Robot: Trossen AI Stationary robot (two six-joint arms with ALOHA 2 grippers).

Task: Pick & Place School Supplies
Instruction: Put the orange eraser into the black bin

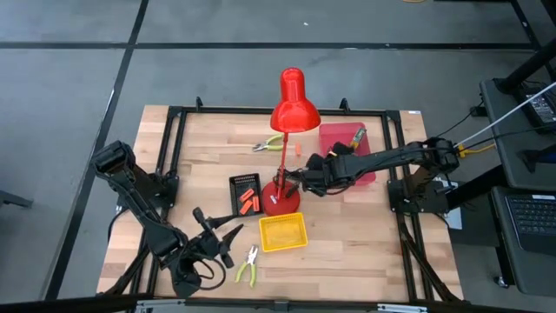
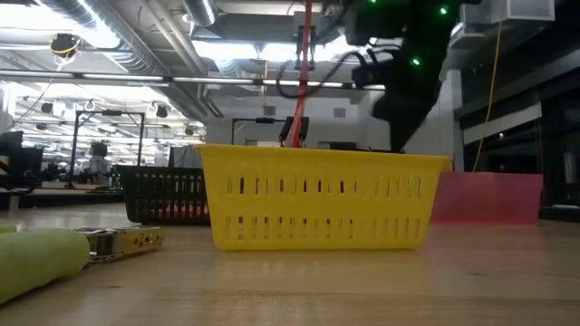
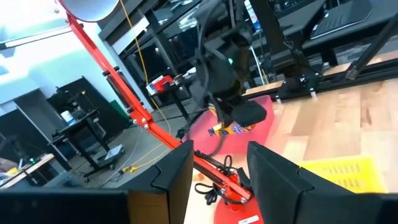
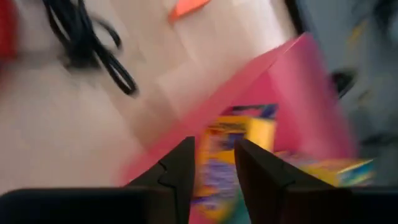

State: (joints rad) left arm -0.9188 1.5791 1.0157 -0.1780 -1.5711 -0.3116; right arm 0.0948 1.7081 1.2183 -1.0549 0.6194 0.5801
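Note:
My right gripper [image 1: 311, 178] hovers at the left edge of the pink tray [image 1: 347, 161], beside the red lamp's base [image 1: 282, 202], and is partly open above a yellow crayon box [image 3: 233, 128]. Another crayon box [image 1: 358, 136] lies inside the pink tray. Several orange pieces [image 1: 249, 200] sit in the black tray [image 1: 234, 184], and one orange piece [image 1: 296, 149] lies on the table. One pair of pliers [image 1: 266, 144] lies at the far side, the other pair of pliers [image 1: 250, 265] near my left gripper [image 1: 217, 242], which is open and raised. My right gripper [image 4: 214, 165] has nothing between its two fingers, coming from above at a slant. In the left wrist view a crayon box lies behind the fingers, in the pink tray.
The yellow tray [image 1: 282, 233] stands at the near middle, in front of the lamp. The lamp's red pole [image 1: 284, 152] and black cord [image 4: 93, 43] run close to my right gripper. A black frame borders the table [image 1: 174, 148]. Bare wood lies at the near right [image 1: 365, 235].

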